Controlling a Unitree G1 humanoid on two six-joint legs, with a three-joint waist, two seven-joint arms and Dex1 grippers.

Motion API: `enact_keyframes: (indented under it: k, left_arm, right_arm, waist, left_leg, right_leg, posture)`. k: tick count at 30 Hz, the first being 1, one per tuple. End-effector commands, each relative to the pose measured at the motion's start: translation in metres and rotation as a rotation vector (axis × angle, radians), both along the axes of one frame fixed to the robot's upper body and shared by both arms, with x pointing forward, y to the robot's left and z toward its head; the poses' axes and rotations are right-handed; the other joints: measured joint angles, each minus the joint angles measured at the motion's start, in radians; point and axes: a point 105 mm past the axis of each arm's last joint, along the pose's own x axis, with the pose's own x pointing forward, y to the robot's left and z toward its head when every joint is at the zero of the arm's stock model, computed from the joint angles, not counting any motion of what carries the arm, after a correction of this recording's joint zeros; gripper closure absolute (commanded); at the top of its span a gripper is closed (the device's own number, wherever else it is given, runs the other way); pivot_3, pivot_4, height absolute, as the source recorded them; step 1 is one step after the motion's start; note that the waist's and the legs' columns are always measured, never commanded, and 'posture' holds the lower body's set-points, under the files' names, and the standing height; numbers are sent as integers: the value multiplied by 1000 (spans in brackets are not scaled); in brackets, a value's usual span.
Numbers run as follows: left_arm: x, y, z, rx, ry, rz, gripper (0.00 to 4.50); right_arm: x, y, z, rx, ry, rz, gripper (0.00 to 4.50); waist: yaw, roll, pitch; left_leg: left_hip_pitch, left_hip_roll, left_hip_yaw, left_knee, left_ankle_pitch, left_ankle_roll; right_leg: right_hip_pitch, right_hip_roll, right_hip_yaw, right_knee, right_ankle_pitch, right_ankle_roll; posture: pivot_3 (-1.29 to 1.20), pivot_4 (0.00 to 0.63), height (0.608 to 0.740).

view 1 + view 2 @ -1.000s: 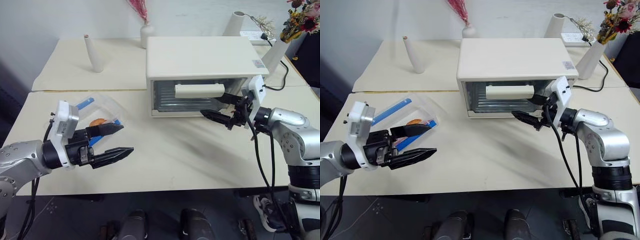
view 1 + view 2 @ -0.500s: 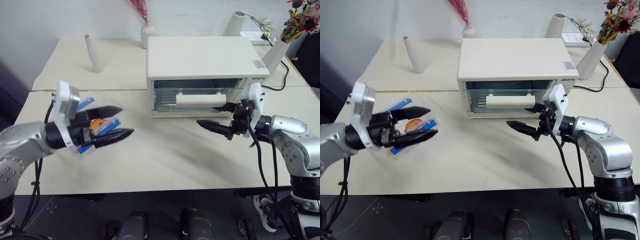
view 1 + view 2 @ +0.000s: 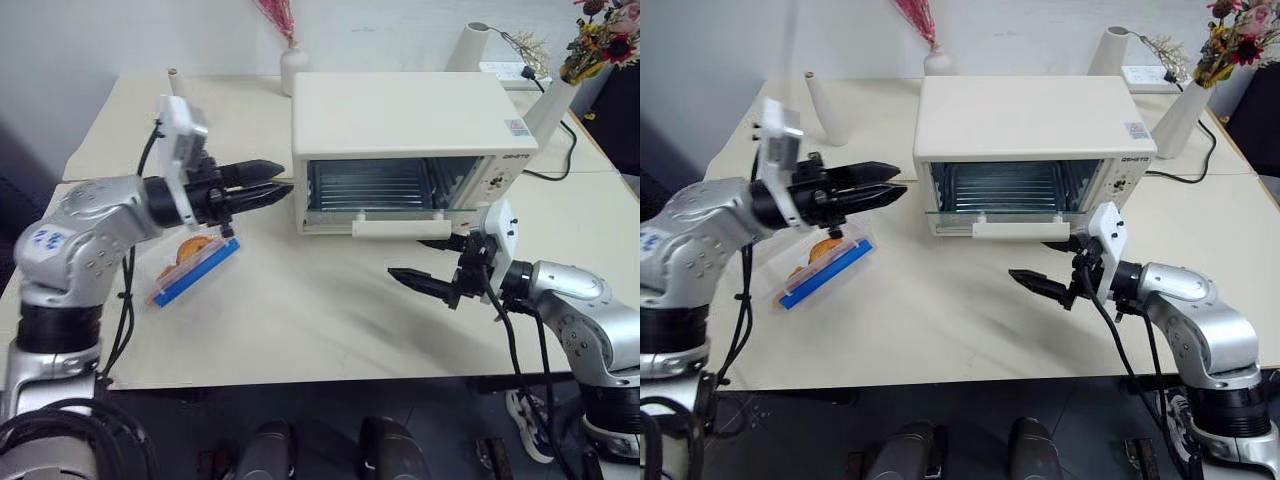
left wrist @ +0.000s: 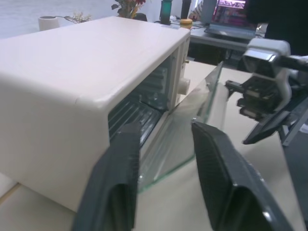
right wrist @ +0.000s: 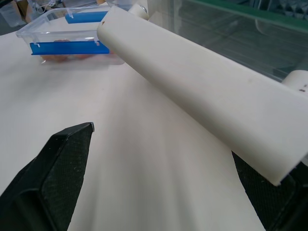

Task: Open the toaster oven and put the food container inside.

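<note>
Oven (image 3: pixel 400 115): door (image 3: pixel 400 228) dropped almost level.
Right gripper (image 3: pixel 432 262): spread below handle, nothing held.
Left gripper (image 3: pixel 268 184): narrowed, empty.
Container (image 3: pixel 190 262): near table's left edge; grasp squarely across lid.

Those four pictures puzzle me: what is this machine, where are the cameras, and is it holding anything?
It is a two-armed humanoid robot. Two pictures come from cameras in its head, looking down over a table; the other two come from cameras on its wrists. On the table stands the toaster oven, its glass door swung down open. The food container, a clear box with blue clips, lies on the table to the oven's left. The left gripper hangs above the container, beside the oven, holding nothing. The right gripper is open just before the door's handle, also empty. Vases stand behind.
</note>
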Motion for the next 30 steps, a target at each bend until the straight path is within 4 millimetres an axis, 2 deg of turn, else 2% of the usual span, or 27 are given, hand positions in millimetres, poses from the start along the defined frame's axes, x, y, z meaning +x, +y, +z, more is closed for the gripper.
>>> enact_keyframes:
  k: [1, 2, 3, 11, 14, 17, 22, 26, 28, 30]
  left_arm:
    - [7, -8, 9, 39, -85, -37, 4026]
    - [9, -10, 9, 47, -90, -46, 4390]
    - [12, -12, 7, 57, -97, -51, 4471]
    - [23, -31, -6, 131, -114, -122, 4471]
    - [24, -34, -18, 176, -109, -130, 4471]
    - [22, -36, -26, 204, -115, -136, 4471]
    - [16, -37, -32, 213, -111, -153, 4471]
    - [3, -40, -56, 287, -87, -202, 4471]
    - [-4, -43, -73, 325, -71, -228, 4471]
    - [-6, -45, -81, 333, -56, -227, 4471]
  right_arm:
    - [-6, 5, 12, 13, -63, 16, 0]
    - [-6, 4, 13, 15, -64, 13, 0]
    - [-6, 4, 14, 18, -65, 11, 0]
    - [-12, 2, 19, 36, -68, 9, 0]
    - [-14, -1, 26, 54, -75, -3, 0]
    - [-16, -10, 28, 50, -69, -34, 0]
    - [-29, -32, 17, -20, -20, -95, 0]
    - [-46, -55, 15, -86, 8, -141, 0]
    - [-55, -60, 20, -102, 13, -137, 0]
    - [-61, -61, 25, -103, 11, -123, 0]
  waist:
    - [0, 0, 0]
    - [0, 0, 0]
    - [0, 0, 0]
    - [1, -1, 1]
    - [0, -1, 1]
    - [1, -1, 1]
    - [5, -2, 1]
    - [4, -2, 1]
    - [4, -2, 1]
    - [3, -3, 2]
  left_leg:
    - [0, 0, 0, 0, 0, 0]
    - [0, 0, 0, 0, 0, 0]
    - [0, 0, 0, 0, 0, 0]
    - [0, 0, 0, 0, 0, 0]
    - [-1, 0, 0, 0, 0, 0]
    - [-1, 0, 0, 0, 0, 0]
    - [-1, 0, -1, 0, 0, 0]
    - [-1, 0, -1, 1, 0, 1]
    - [-1, 0, -1, 1, 0, 1]
    - [0, 1, -1, 1, 0, 1]
  right_leg:
    - [0, 0, 0, 0, 0, 0]
    - [0, 0, 0, 0, 0, 0]
    - [0, 0, 0, 0, 0, 0]
    - [0, 0, -1, 0, 0, 0]
    - [0, 0, -1, 0, 0, 0]
    - [0, 0, -1, 0, 0, 0]
    - [0, 0, -1, 0, 0, 0]
    - [0, 0, 0, 0, 0, 1]
    - [1, 0, 0, 0, 0, 1]
    - [1, 0, 0, 0, 0, 1]
  posture:
    - [0, 150, 740]
    - [0, 150, 740]
    - [0, 150, 740]
    - [0, 150, 740]
    - [0, 150, 740]
    - [0, 150, 740]
    - [0, 150, 740]
    - [0, 150, 740]
    - [0, 150, 740]
    - [0, 150, 740]
